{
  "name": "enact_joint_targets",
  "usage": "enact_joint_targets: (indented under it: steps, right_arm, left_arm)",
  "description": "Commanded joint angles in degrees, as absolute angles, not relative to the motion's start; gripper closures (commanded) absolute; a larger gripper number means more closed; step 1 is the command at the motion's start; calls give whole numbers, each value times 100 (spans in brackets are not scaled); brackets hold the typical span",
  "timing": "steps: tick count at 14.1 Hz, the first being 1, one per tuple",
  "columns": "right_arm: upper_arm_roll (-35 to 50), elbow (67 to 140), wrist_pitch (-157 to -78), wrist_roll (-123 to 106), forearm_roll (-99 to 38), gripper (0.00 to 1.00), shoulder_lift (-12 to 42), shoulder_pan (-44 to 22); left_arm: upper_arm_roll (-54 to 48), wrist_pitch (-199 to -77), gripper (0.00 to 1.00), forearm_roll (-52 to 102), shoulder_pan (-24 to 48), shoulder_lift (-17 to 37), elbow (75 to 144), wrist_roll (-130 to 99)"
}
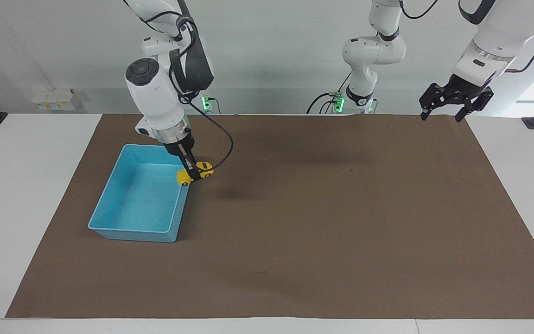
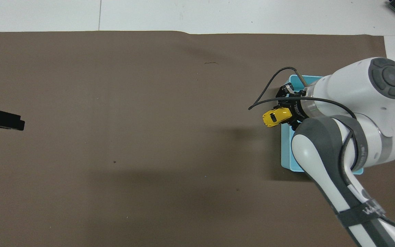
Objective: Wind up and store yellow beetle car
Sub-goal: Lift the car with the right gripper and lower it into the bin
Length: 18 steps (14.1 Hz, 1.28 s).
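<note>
My right gripper point(image 1: 192, 173) is shut on the yellow beetle car point(image 1: 195, 172). It holds the car in the air, tilted, over the side wall of the blue bin point(image 1: 130, 228). In the overhead view the car point(image 2: 275, 117) sticks out from the right gripper point(image 2: 288, 115) just over the rim of the bin point(image 2: 285, 147), and the arm hides most of the bin. My left gripper point(image 1: 454, 101) is open and waits in the air over the mat's side at the left arm's end; its tip also shows in the overhead view point(image 2: 2, 119).
A brown mat point(image 1: 322, 222) covers the table. The bin's inside shows nothing in it. A small dark scuff point(image 2: 211, 63) marks the mat far from the robots.
</note>
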<state>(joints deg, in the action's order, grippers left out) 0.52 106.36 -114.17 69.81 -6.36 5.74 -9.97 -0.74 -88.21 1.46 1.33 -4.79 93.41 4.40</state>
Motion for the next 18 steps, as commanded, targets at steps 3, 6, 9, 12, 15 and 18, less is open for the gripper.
enact_joint_targets:
  steps: [3,6,9,12,15,18]
  right_arm:
    - [62,10652,-10987,5171,-765,100,492,-510]
    - [62,10696,-10951,4004,-747,100,483,-107]
    - [53,10793,-10934,2309,-660,100,422,289]
    - [44,10889,-10837,1224,-528,100,360,422]
    - [44,11065,-10854,626,-150,100,264,448]
    - [44,11196,-10933,518,-132,100,194,422]
  left_arm:
    - [-44,-8824,0,70,167,-589,9439,439]
    - [-44,-8824,0,70,167,-589,9439,439]
    - [-44,-8824,0,62,167,-589,9439,439]
    - [-53,-8824,0,62,167,-589,9439,439]
    - [-44,-8824,0,70,167,-589,9439,439]
    - [-44,-8816,0,70,167,-589,9439,439]
